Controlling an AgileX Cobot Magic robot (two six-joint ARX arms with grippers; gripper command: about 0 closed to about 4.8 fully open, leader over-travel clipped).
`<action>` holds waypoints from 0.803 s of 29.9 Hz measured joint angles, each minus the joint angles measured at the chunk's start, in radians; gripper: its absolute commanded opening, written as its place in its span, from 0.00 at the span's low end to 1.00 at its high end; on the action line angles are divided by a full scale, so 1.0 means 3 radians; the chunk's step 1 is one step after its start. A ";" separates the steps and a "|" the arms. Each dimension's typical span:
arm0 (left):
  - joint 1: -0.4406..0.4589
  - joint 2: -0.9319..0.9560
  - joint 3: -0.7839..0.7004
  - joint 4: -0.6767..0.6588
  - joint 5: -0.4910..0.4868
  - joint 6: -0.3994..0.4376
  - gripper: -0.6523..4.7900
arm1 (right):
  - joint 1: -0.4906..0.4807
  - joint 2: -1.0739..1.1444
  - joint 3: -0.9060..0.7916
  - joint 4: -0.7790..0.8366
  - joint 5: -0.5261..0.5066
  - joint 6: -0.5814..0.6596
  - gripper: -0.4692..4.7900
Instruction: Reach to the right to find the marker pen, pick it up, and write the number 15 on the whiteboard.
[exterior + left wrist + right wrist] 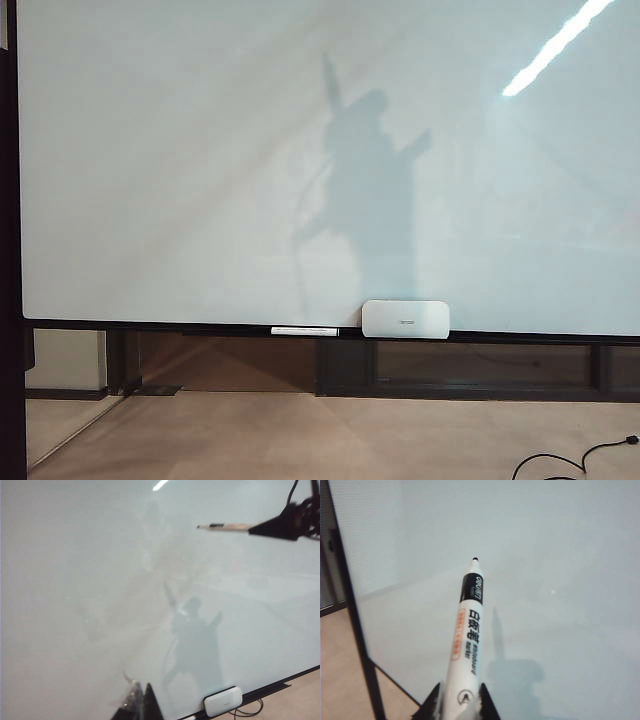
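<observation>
**Marker pen held before a blank whiteboard**

The marker pen [468,645] sat pinched between the two black fingers of the right hand [461,702], its white barrel running forward from the fingers and its small dark tip standing near the whiteboard [560,580]; contact between tip and board could not be judged. In the left wrist view the same pen [223,527] projected sideways from the right hand [257,529], high above the board's lower frame, with the arm's cables trailing behind it.

The left hand [139,705] showed only as dark fingertips near the board's lower frame; they were pressed together, and nothing was seen between them.

The whiteboard [200,150] filled most of the exterior view, glossy and pale, and bore no written strokes. A grey shadow [365,190] of the arms fell on the board above its lower frame, and a bright strip of reflected light [555,45] lay near its upper corner. Neither arm itself appeared in the exterior view.

On the ledge along the board's lower frame rested a white eraser block [405,318], and just beside it lay a long white pen [303,330]. Below the board lay the floor [300,440], with a black cable [580,462] curling across it.
</observation>
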 measured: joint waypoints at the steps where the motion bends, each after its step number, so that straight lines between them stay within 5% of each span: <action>1: 0.0000 0.0000 0.0000 -0.0003 0.0001 0.0009 0.11 | -0.0039 -0.0017 0.0000 -0.0017 0.0004 0.0001 0.09; 24: 0.0001 0.0331 0.0000 0.0014 0.0089 0.0328 0.11 | -0.0086 0.0725 -0.0024 0.0727 0.0122 0.0025 0.09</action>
